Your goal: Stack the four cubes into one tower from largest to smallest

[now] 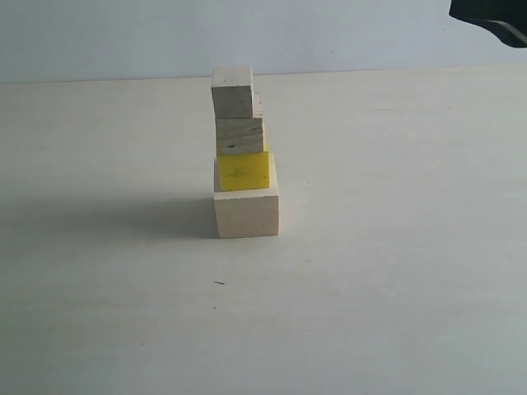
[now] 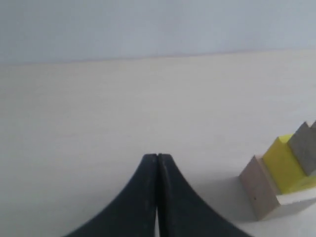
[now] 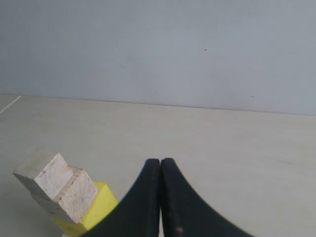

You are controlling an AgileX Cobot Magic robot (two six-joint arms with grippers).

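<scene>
The tower stands mid-table in the exterior view: large pale wood cube [image 1: 246, 212] at the base, yellow cube [image 1: 243, 170] on it, layered plywood cube [image 1: 240, 136] above, smallest pale cube [image 1: 232, 92] on top. No gripper touches it. My left gripper [image 2: 157, 157] is shut and empty, off to the side of the large cube [image 2: 259, 187], yellow cube [image 2: 284, 163] and plywood cube [image 2: 303, 148]. My right gripper [image 3: 160, 161] is shut and empty, above and beside the smallest cube [image 3: 42, 170], plywood cube [image 3: 74, 197] and yellow cube [image 3: 101, 205].
The pale table [image 1: 395, 271] spreads around the tower, ending at a light wall behind. A dark piece of the right arm [image 1: 494, 18] shows at the exterior view's top right corner.
</scene>
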